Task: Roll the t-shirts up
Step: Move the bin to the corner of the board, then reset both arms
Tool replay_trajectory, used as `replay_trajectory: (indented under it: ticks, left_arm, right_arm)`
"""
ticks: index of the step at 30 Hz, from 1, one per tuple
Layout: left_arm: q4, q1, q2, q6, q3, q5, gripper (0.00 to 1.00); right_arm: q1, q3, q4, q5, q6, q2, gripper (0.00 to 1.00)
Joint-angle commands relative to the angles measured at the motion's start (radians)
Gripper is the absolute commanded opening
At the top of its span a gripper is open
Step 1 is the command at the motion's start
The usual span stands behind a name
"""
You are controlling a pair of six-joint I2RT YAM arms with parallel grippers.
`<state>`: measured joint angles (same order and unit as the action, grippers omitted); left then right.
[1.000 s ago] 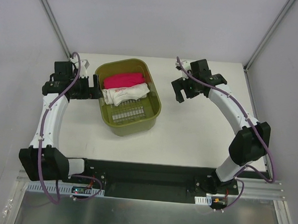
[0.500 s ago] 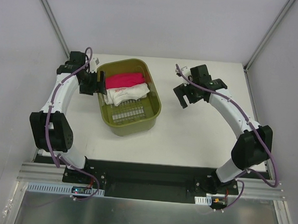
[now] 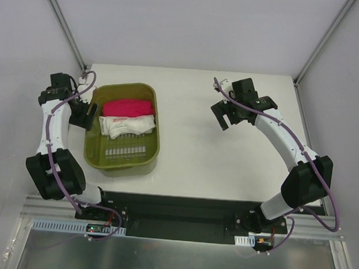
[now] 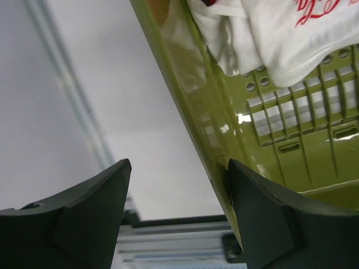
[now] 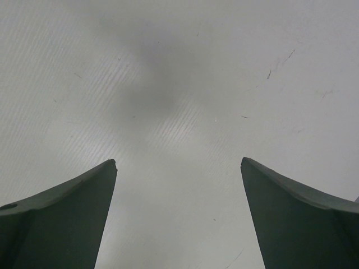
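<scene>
A white t-shirt (image 3: 127,127) with red lettering lies bunched in an olive plastic basket (image 3: 120,165), beside a pink folded garment (image 3: 128,108). The left wrist view shows the white shirt (image 4: 291,39) at top right, inside the basket's wall (image 4: 188,84). My left gripper (image 3: 87,113) is open at the basket's left wall. In its wrist view (image 4: 178,163) the wall runs down against the right finger (image 4: 269,218); I cannot tell whether the finger is inside the rim. My right gripper (image 3: 224,116) is open and empty above the bare table, as its wrist view (image 5: 178,161) also shows.
The basket stands at the left of the white table (image 3: 226,167). Metal frame posts (image 3: 65,26) rise at the back corners. The black base rail (image 3: 181,210) runs along the near edge. White walls close in on three sides.
The basket has slid left across the table with my left gripper at its left wall. The left arm swung toward the near edge and to the left. The right arm barely moved.
</scene>
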<state>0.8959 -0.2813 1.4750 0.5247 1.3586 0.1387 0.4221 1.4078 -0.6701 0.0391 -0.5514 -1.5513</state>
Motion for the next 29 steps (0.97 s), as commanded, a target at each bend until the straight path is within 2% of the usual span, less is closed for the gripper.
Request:
replay_trajectory:
  ticks: [1, 4, 7, 8, 9, 10, 12, 13, 14, 16, 17, 20, 25, 29]
  left_arm:
    - [-0.024, -0.163, -0.047, 0.279, -0.049, -0.178, 0.71]
    - [-0.035, -0.300, 0.002, 0.287, 0.029, -0.174, 0.70]
    - [-0.041, -0.312, 0.012, 0.235, 0.073, -0.154, 0.73]
    - [-0.038, -0.294, -0.028, 0.200, 0.063, -0.119, 0.77]
    - [-0.038, -0.257, -0.059, 0.189, 0.045, -0.110, 0.99]
    - [-0.040, -0.164, -0.093, 0.183, 0.027, -0.108, 0.99]
    - [-0.046, -0.047, -0.185, 0.143, -0.021, -0.108, 0.99]
    - [-0.066, 0.058, -0.208, 0.117, -0.026, -0.108, 0.99]
    - [-0.071, 0.107, -0.234, 0.051, -0.010, -0.110, 0.99]
    - [-0.072, 0.206, -0.236, -0.014, 0.031, -0.123, 0.99]
    - [-0.071, 0.278, -0.217, -0.076, 0.093, -0.128, 0.99]
    - [-0.080, 0.426, -0.150, -0.144, 0.216, -0.116, 0.99]
    - [-0.098, 0.589, -0.007, -0.167, 0.362, -0.102, 0.99]
    - [-0.106, 0.678, 0.112, -0.183, 0.470, -0.064, 0.99]
  right_arm:
    - [-0.005, 0.042, -0.019, -0.025, 0.021, 0.011, 0.96]
    - [-0.009, 0.043, -0.016, -0.030, 0.027, 0.014, 0.96]
    - [-0.013, 0.037, -0.016, -0.030, 0.036, 0.017, 0.96]
    - [-0.011, 0.037, -0.016, -0.031, 0.038, 0.017, 0.96]
    - [-0.013, 0.039, -0.016, -0.062, 0.039, 0.019, 0.96]
    - [-0.014, 0.037, -0.016, -0.064, 0.039, 0.019, 0.96]
    - [-0.013, 0.040, -0.013, -0.064, 0.042, 0.019, 0.96]
    - [-0.013, 0.042, -0.014, -0.065, 0.045, 0.017, 0.96]
    - [-0.013, 0.043, -0.016, -0.068, 0.045, 0.017, 0.96]
    - [-0.013, 0.048, -0.022, -0.068, 0.048, 0.017, 0.96]
    - [-0.013, 0.051, -0.023, -0.065, 0.050, 0.017, 0.96]
    - [-0.013, 0.049, -0.029, -0.047, 0.054, 0.023, 0.96]
    - [-0.023, 0.028, -0.023, 0.002, 0.048, 0.057, 0.96]
    - [-0.043, 0.033, -0.052, -0.096, 0.059, 0.097, 0.96]
